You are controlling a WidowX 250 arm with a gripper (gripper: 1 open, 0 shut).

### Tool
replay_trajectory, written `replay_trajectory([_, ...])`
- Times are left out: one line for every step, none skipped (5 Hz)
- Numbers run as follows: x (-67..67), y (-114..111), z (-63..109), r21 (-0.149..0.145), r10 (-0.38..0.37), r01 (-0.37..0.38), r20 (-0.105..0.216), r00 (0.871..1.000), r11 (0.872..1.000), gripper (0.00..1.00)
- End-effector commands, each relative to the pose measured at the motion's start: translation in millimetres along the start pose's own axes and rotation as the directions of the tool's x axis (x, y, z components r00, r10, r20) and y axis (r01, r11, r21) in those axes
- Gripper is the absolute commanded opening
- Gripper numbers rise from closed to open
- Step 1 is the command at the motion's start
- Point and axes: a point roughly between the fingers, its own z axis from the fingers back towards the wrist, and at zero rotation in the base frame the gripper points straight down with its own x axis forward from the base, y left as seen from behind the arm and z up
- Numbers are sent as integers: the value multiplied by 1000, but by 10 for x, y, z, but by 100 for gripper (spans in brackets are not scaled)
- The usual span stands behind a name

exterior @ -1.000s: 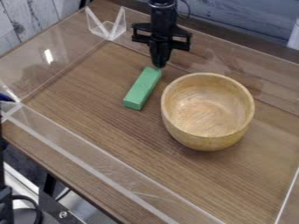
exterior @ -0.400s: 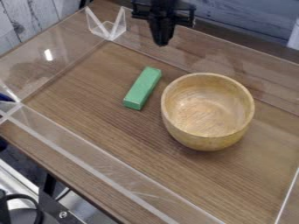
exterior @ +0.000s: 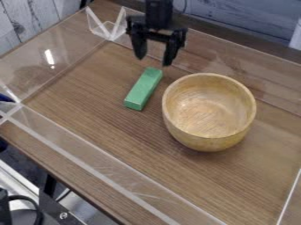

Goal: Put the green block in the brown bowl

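You are looking down at a dark wooden tabletop (exterior: 94, 123) fenced in by low clear plastic walls (exterior: 70, 154), with whitewashed boards showing at the upper left behind it. The green block (exterior: 143, 89) lies flat on the wood near the middle of the enclosure. Its long axis runs on a slant: the far end points up and slightly right toward the arm, the near end down and left toward the front wall. It sits just left of the brown bowl (exterior: 209, 111), close to the rim but apart from it, with a thin strip of table between the two. The bowl stands upright, its hollow showing pale grain.

Your gripper (exterior: 157, 51) hangs above the block's far end, pointing straight down, its two black fingers (exterior: 137, 46) spread apart with nothing between them. You can see a gap between the fingertips and the block, so there is no contact.

A folded piece of clear plastic (exterior: 108, 25) stands at the back wall, left of the arm and well away from the block. Between block and bowl only bare wood lies in the path.
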Motion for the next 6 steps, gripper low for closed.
replay_trajectory([27,73,18,28,10,-11,27,1000,1000,100])
replay_trajectory([-13,91,-138,46,10,-10,-3,1000,999,100])
replay_trajectory([-25,117,-177,55,17,-16,-21,1000,998,100])
replay_trajectory([-27,130,-201,58,24,-23,-31,999,998,0])
replay_trajectory([-33,125,-194,54,29,-27,-31,999,998,0])
replay_trajectory([-38,115,-100,42,34,-33,-25,999,999,0])
